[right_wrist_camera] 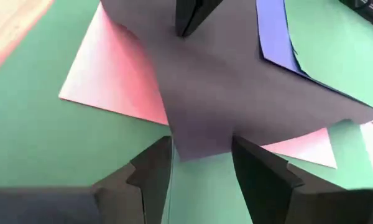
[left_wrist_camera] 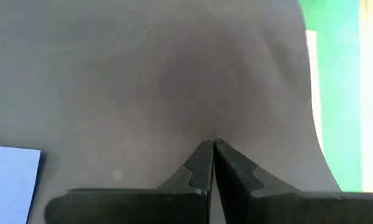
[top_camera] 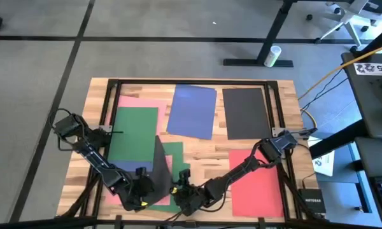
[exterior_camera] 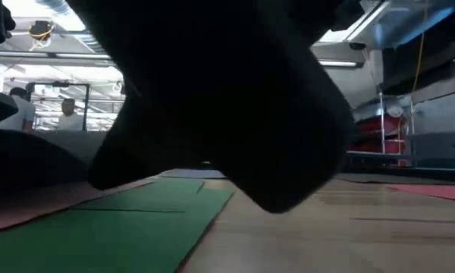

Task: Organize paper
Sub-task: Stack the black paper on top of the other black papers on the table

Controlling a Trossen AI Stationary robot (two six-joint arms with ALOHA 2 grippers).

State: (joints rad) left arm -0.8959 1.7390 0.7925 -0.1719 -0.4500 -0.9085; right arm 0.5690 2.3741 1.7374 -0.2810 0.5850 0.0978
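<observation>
Count from the high view: two black sheets, one lying flat at the table's [top_camera: 197, 158] far right [top_camera: 245, 113] and one lifted and curled near the front edge [top_camera: 159, 166]; one large blue sheet [top_camera: 191, 111] flat at far centre; one large green sheet [top_camera: 134, 133] left of it, resting on a pink sheet [top_camera: 135, 102] whose edge shows behind it; a second green sheet [top_camera: 175, 152] beside the curled black one; and one red sheet [top_camera: 256, 181] at the front right. My left gripper [top_camera: 142, 189] is at the front edge, and the left wrist view shows its fingers [left_wrist_camera: 202, 168] pressed together over the curled black sheet, a detail the overhead hides, along with a blue corner [left_wrist_camera: 11, 183] on top of it. My right gripper [top_camera: 186, 194] sits just beside it; the right wrist view shows its fingers [right_wrist_camera: 150, 177] spread apart over a corner of the same sheet, gripping nothing, and reveals a small pink sheet [right_wrist_camera: 115, 71] tucked under the black and a second blue sheet [right_wrist_camera: 275, 31] lying over it, both barely visible from above. The low view is largely blocked by a dark shape; green, pink, red and blue paper [exterior_camera: 98, 235], the wooden table and people far behind are legible.
</observation>
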